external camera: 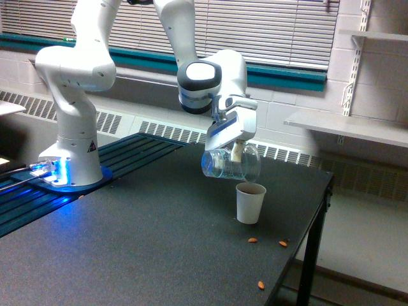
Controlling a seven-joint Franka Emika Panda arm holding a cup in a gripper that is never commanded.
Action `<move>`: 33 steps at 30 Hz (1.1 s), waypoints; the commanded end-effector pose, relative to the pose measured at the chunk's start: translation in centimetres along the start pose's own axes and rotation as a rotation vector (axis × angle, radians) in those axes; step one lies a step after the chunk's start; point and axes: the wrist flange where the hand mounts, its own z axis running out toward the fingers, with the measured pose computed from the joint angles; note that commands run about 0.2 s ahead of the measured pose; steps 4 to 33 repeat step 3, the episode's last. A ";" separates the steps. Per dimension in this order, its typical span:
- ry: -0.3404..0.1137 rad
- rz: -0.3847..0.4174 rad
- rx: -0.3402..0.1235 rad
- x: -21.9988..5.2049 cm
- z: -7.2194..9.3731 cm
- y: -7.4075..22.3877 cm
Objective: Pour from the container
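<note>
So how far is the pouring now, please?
Done: the clear cup is gripped by the end effector and tipped on its side above the white cup. In hand: the pour itself; whether anything is flowing cannot be seen. Three small brown pieces lie on the table beside the white cup, so some apparently missed. Left: righting the clear cup.

A white robot arm's gripper (236,152) clamps a clear, tapered plastic tumbler (231,164), tipped nearly onto its side, directly above a small white paper cup (250,203) standing upright on a black tabletop (140,242). Three small orange-brown pieces (253,240) lie scattered on the tabletop at the cup's five and six o'clock, near the table's edge.
</note>
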 end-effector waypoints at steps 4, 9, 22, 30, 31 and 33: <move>0.028 0.000 0.005 0.3 -0.5 -0.3; 0.028 0.000 0.005 0.3 -0.5 -0.3; 0.028 0.000 0.005 0.3 -0.5 -0.3; 0.028 0.000 0.005 0.3 -0.5 -0.3; 0.028 0.000 0.005 0.3 -0.5 -0.3; 0.028 0.000 0.005 0.3 -0.5 -0.3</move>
